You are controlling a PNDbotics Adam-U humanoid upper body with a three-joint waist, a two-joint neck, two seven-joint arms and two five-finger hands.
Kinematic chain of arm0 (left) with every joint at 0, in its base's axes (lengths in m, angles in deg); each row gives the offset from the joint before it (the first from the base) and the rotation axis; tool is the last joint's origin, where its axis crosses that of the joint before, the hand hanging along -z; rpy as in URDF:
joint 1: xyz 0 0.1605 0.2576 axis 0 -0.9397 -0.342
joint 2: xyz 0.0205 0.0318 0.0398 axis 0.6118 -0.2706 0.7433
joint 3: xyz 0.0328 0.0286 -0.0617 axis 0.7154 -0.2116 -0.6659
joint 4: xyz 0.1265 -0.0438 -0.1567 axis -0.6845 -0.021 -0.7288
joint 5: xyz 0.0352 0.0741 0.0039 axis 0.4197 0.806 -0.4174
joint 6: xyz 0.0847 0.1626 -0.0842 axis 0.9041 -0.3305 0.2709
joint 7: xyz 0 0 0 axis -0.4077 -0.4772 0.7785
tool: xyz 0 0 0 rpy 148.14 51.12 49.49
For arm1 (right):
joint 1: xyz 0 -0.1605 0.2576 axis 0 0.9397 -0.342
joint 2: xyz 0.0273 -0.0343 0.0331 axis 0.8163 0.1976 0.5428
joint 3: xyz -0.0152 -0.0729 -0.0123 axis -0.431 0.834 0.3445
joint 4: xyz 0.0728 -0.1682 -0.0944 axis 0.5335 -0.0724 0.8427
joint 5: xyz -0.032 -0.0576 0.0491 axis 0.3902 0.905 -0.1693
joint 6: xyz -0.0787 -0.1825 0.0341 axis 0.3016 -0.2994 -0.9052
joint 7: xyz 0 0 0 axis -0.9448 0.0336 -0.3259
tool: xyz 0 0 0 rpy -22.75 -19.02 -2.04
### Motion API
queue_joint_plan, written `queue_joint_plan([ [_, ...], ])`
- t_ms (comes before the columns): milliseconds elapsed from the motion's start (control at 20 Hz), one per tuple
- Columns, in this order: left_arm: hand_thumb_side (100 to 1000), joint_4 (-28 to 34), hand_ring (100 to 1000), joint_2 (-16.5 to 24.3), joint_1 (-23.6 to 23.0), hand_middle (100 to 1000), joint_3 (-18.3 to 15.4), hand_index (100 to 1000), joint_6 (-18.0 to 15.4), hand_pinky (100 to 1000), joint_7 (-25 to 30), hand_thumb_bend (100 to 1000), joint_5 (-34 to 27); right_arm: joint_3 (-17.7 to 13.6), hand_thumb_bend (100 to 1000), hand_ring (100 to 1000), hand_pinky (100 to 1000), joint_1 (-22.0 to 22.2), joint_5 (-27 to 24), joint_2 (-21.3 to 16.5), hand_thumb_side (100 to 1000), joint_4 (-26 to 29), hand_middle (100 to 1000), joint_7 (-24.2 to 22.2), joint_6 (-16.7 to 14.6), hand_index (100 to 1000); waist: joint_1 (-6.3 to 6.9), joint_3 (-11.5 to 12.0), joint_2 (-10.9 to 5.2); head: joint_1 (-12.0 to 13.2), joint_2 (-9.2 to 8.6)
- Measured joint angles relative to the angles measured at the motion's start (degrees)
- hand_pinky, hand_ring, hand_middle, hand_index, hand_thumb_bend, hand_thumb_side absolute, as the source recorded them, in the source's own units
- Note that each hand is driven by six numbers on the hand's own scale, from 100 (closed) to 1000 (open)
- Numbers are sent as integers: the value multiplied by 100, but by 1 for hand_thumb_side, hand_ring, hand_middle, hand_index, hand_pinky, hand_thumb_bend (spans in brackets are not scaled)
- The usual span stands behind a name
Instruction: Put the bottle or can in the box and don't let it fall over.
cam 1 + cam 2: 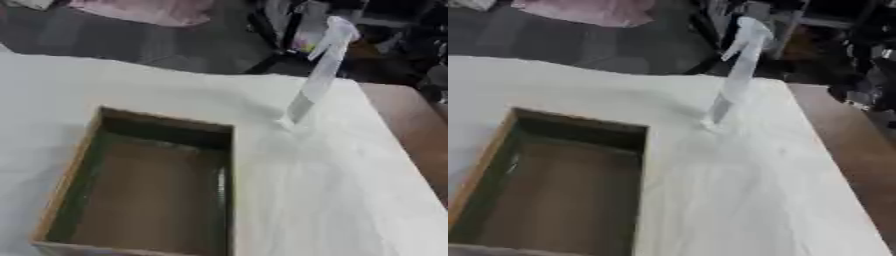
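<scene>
Table point(350, 200): lying under a white cloth, its right edge running from 1 o'clock down to 5 o'clock, bare brown wood showing beyond it.
Box point(229, 165): sitting open at 7 o'clock, brown inside, nothing in it, its near end running off the bottom.
Open room: white cloth lying bare between box and right edge.
Spray bottle point(737, 70): standing at 1 o'clock near the far right corner, well apart from the box; pale, translucent, slender, trigger head on top, appearing to lean right.
Hands: right one partly showing at the right edge, left not showing; fingers cannot be told.
</scene>
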Motion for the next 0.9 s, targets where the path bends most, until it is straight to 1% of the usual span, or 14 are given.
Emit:
queue_joint_plan([
  [150,814,0,381,0,8,758,-9,843,-26,599,-2,141,0,0,212,1000,923,1,-44,0,407,-4,1000,87,4,910,-5,116,15,-126,-2],
  [350,815,0,379,-5,7,758,-10,843,-57,598,6,139,0,-6,208,1000,924,52,-89,0,401,-35,1000,232,9,911,0,257,50,-372,-12],
  [600,819,0,377,-58,-53,758,-46,843,-97,597,-5,138,48,-74,205,1000,922,105,-134,-2,389,-59,1000,444,-7,909,9,301,117,-517,-43],
  [650,819,0,377,-60,-53,759,-46,843,-102,597,-10,138,57,-89,199,1000,921,116,-147,-3,401,-59,1000,494,-13,908,9,303,127,-540,-45],
  [700,819,0,376,-66,-53,758,-47,843,-106,597,-14,138,72,-110,203,1000,921,143,-162,-4,379,-59,1000,545,-19,908,9,303,135,-559,-47],
  [900,821,0,376,-102,-56,759,-49,844,-118,597,-25,138,123,-196,187,1000,925,235,-268,-14,370,-46,1000,800,-65,910,12,302,171,-617,-61],
])
